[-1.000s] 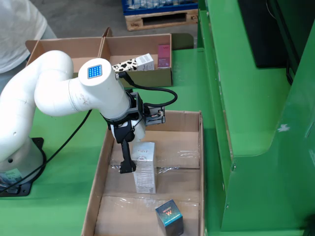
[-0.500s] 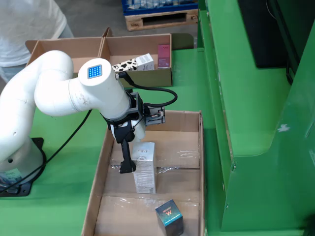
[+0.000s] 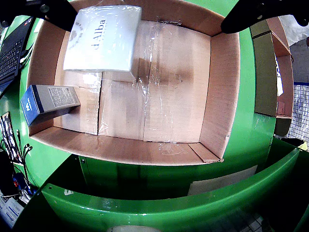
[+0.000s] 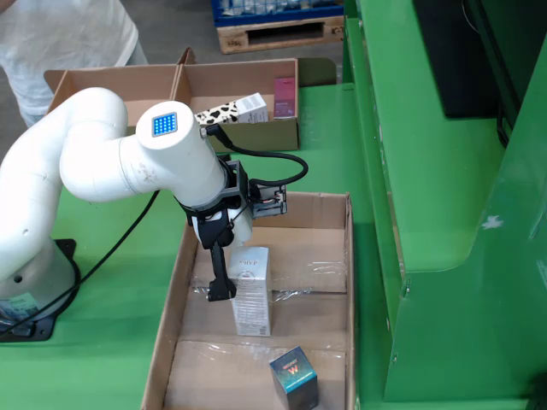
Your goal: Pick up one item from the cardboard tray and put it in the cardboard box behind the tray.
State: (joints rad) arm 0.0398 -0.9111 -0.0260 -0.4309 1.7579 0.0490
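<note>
The cardboard tray (image 4: 171, 307) holds a tall white box (image 4: 252, 290) standing upright and a small blue box (image 4: 293, 377) near its front end. My gripper (image 4: 232, 266) hangs low in the tray, and one black finger (image 4: 220, 278) shows just left of the white box. In the wrist view the white "d'Alba" box (image 3: 102, 38) lies beside the left finger (image 3: 48, 10). The right finger (image 3: 251, 14) is far off, so the gripper (image 3: 149, 10) is open and holds nothing. The blue box (image 3: 48, 101) lies against the tray wall (image 3: 227, 87). The cardboard box (image 4: 244, 81) stands behind the tray.
The back box holds a cow-patterned carton (image 4: 231, 111) and a pink carton (image 4: 285, 96), with a divider to a second compartment (image 4: 120, 90). A tall green structure (image 4: 427, 213) runs along the tray's right side. A person in white (image 4: 68, 43) stands at the back left.
The arm, gripper and boxes have not moved. The person in white at the back left has shifted to the right.
</note>
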